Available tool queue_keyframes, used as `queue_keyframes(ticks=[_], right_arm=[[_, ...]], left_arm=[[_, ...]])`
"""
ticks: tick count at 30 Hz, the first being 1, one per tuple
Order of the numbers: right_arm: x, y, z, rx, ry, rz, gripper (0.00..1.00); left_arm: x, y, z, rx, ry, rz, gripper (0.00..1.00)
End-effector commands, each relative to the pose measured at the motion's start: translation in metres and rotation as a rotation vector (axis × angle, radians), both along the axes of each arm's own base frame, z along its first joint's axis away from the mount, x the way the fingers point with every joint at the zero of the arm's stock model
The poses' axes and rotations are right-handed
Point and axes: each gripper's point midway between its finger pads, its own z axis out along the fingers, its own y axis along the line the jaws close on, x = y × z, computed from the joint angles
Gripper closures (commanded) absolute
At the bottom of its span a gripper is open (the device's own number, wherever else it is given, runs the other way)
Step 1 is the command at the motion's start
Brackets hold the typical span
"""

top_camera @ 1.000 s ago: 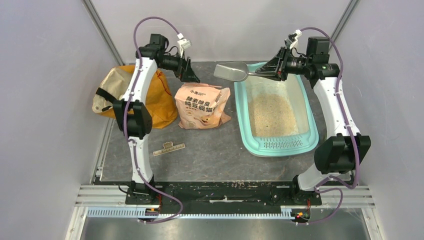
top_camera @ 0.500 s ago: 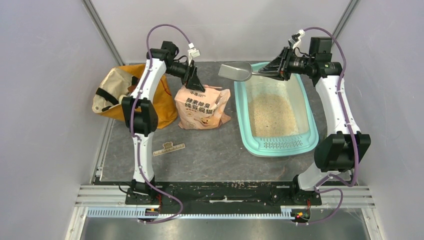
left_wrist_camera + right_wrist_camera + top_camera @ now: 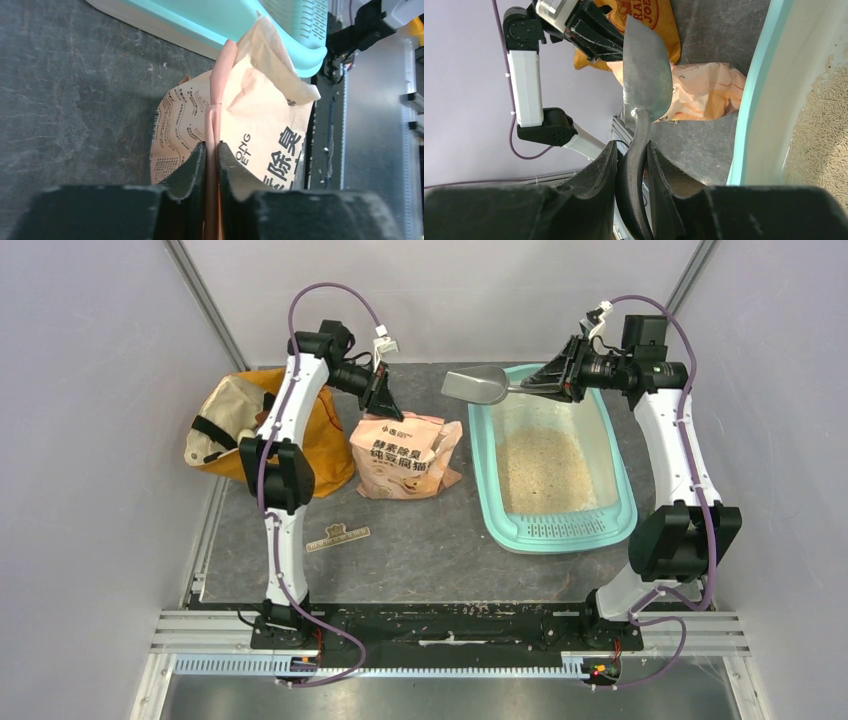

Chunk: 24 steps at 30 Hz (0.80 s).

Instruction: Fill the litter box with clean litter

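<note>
Top view: the teal litter box (image 3: 565,531) sits right of centre on the tabletop (image 3: 420,540) with clean litter (image 3: 545,470) spread inside; the pouch (image 3: 405,455) stands centre-left.
Left wrist view: the left jaws are clenched on the pouch's pink top seam.
Right wrist view: the right jaws are grasping the scoop (image 3: 646,65) by its handle, its bowl left of the box rim.

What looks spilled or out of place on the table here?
A few pale crumbs lie on the mat beside the litter box, likely stray litter. Inside it, the clean litter covers the whole floor, far end included. Nothing looks damaged.
</note>
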Motion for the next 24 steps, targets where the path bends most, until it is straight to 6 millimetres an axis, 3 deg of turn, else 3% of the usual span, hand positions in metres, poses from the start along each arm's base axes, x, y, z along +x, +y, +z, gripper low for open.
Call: queue_keyframes(ticks=[1, 5, 9, 17, 24], right_arm=[[-0.008, 0.001, 0.024, 0.001, -0.090, 0.069, 1.00], [-0.017, -0.003, 0.024, -0.074, -0.121, 0.110, 1.00], [-0.023, -0.010, 0.024, -0.164, -0.137, 0.132, 1.00], [-0.044, -0.009, 0.015, -0.301, -0.175, 0.265, 1.00], [-0.060, 0.022, 0.011, -0.385, -0.250, 0.416, 1.00]], left_arm=[[-0.002, 0.002, 0.063, -0.014, -0.265, -0.018, 0.96], [-0.019, 0.009, 0.089, -0.002, -0.423, -0.061, 0.98], [-0.047, 0.015, 0.097, 0.009, -0.569, -0.146, 0.98], [-0.095, 0.020, 0.087, 0.071, -0.868, -0.296, 0.98], [-0.097, 0.019, 0.081, 0.110, -0.993, -0.297, 0.98]])
